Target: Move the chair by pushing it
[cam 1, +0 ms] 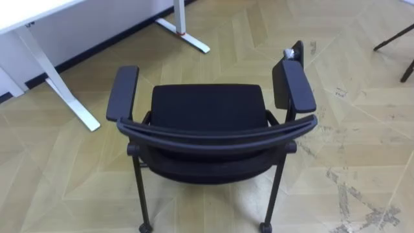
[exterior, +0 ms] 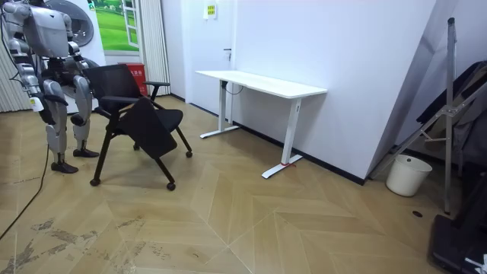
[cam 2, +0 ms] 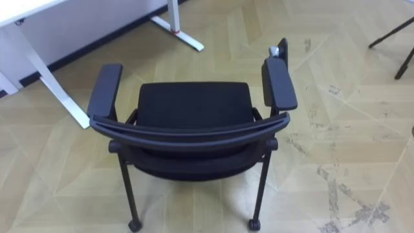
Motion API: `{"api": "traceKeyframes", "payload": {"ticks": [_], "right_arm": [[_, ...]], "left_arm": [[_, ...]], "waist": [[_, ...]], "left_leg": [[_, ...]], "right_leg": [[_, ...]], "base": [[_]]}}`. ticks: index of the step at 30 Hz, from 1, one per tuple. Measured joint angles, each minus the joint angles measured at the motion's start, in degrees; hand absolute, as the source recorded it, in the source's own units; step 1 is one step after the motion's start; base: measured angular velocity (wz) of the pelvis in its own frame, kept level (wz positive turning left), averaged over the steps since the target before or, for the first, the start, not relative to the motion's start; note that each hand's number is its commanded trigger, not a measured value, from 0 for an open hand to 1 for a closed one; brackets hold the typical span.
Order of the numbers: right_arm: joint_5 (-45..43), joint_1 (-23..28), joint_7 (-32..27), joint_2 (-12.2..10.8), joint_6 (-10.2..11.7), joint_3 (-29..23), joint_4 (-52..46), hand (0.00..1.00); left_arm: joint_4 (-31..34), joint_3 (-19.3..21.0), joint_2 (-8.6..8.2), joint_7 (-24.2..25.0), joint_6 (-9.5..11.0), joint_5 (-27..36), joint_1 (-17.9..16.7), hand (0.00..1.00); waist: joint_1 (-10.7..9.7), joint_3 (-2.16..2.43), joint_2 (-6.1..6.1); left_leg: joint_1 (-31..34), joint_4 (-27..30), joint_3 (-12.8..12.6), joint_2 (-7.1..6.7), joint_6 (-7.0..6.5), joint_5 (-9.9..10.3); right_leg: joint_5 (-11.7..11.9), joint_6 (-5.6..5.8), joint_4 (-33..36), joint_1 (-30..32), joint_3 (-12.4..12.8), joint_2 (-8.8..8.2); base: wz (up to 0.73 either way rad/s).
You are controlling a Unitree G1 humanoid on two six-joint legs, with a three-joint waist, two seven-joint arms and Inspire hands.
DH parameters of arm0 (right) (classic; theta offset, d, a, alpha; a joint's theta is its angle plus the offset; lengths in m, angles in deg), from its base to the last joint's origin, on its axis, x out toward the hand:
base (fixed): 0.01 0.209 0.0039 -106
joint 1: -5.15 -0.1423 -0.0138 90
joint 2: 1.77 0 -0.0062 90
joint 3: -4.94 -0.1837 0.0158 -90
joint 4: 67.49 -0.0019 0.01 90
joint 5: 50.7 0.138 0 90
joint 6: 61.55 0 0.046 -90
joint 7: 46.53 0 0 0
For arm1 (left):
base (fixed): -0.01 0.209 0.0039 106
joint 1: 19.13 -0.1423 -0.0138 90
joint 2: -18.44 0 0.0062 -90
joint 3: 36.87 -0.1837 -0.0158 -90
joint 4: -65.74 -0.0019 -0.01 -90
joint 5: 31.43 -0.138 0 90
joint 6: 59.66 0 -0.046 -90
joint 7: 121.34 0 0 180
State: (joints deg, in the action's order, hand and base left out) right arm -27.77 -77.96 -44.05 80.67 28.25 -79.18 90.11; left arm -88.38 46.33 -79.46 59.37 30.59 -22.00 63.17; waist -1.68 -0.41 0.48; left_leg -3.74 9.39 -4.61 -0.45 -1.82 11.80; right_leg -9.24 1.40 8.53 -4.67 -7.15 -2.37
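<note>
You're still on the approach: the chair (cam 1: 210, 129) sits untouched ahead. Your left hand (exterior: 82, 108) and right hand (exterior: 36, 105) are unreadable, open or not. Next, reach for the backrest (cam 1: 217, 133).

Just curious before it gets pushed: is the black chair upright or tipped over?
Upright: the chair stands on its legs, seat level.
</note>
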Motion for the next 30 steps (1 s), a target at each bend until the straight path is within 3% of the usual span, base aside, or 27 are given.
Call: {"api": "traceKeyframes", "payload": {"ticks": [7,16,30], "right_arm": [[-1.0,0.0,-0.5,-0.3,-1.2,-2.8,1.0,0.0],[2.3,2.0,-4.6,-0.3,-3.6,-10.1,1.5,0.0],[1.8,3.2,-6.2,-0.4,-6.1,-12.1,2.1,0.0]], "left_arm": [[0.0,3.4,-0.74,-0.6,-0.7,0.0,0.0,0.0],[0.0,10.8,-2.09,-2.1,-2.8,0.5,-1.8,0.0],[-0.1,13.5,-2.12,-5.8,-4.9,1.2,-2.3,0.0]], "waist": [[0.1,-0.13,-0.13],[-1.0,0.22,-0.23],[-0.8,0.18,-0.08]], "left_leg": [[-0.9,-0.8,-0.1,0.01,-0.01,0.1],[-0.9,-0.2,0.1,0.04,0.04,0.1],[-2.0,-0.8,0.0,0.03,0.04,0.1]], "right_leg": [[-0.1,0.23,0.1,-0.5,0.0,0.04],[-0.2,0.22,0.1,-0.8,-0.9,0.02],[-0.2,0.22,0.1,-1.9,-0.6,0.04]], "base": [[-0.02],[0.01],[0.0]]}}
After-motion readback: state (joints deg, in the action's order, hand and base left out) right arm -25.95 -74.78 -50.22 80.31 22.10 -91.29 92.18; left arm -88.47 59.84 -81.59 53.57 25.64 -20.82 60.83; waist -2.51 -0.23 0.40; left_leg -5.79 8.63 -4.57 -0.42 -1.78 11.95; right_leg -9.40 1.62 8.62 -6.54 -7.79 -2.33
